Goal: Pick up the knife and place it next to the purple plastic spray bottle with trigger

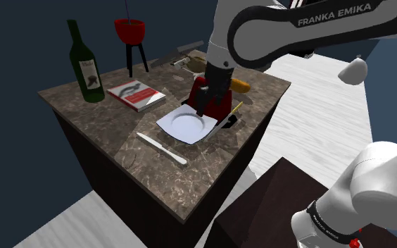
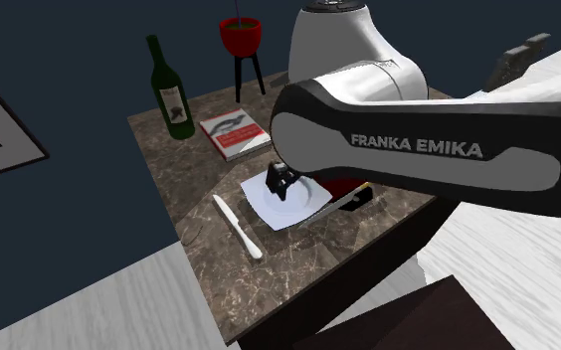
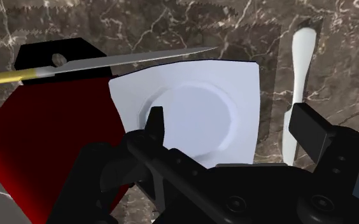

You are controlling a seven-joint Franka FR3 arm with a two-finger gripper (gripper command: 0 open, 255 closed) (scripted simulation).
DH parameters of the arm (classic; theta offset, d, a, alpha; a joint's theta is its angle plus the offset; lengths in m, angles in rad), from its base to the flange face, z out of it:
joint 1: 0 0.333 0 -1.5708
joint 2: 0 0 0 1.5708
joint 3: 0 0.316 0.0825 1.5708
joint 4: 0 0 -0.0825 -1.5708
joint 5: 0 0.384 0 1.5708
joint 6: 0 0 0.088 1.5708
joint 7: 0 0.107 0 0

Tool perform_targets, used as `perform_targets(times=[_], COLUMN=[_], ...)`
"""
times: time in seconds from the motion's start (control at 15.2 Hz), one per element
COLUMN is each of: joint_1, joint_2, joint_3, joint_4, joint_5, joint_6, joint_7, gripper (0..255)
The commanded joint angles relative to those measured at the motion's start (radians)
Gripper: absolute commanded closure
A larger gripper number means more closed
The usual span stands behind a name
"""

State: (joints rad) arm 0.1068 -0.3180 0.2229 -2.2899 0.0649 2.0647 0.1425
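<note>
A white knife (image 1: 162, 148) (image 2: 237, 226) (image 3: 299, 89) lies flat on the marble table (image 1: 120, 120), between the white square plate (image 1: 186, 125) (image 2: 308, 204) (image 3: 191, 108) and the table's front edge. My gripper (image 1: 203, 109) (image 2: 280, 184) (image 3: 232, 130) hangs open over the plate with nothing between its fingers. Just beyond the plate lies a dark red block-shaped object (image 1: 222, 104) (image 2: 343, 187) (image 3: 51, 133) with a black part (image 3: 51, 54). A second, slim knife with a yellow handle (image 3: 108, 62) (image 1: 234, 109) rests across it.
A green wine bottle (image 1: 84, 63) (image 2: 169, 89) and a red-and-white book (image 1: 136, 95) (image 2: 234, 134) stand toward the table's far side. A red pot on a dark stand (image 1: 130, 32) is behind them. An orange object (image 1: 241, 86) lies past the arm. My dark stand (image 1: 281, 204) is beside the table.
</note>
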Motion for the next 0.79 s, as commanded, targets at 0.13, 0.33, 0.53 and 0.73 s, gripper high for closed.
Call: perform_targets(times=[0.13,0.33,0.53,0.73], joint_1=[0.017,0.030,0.049,0.077], joint_2=[0.134,0.236,0.343,0.453], joint_3=[0.055,0.089,0.117,0.132], joint_4=[0.052,0.104,0.167,0.239], joint_5=[-0.038,-0.082,-0.139,-0.203], joint_6=[0.080,0.125,0.160,0.183], joint_7=[0.055,0.102,0.154,0.207], gripper=[0,0,0,0])
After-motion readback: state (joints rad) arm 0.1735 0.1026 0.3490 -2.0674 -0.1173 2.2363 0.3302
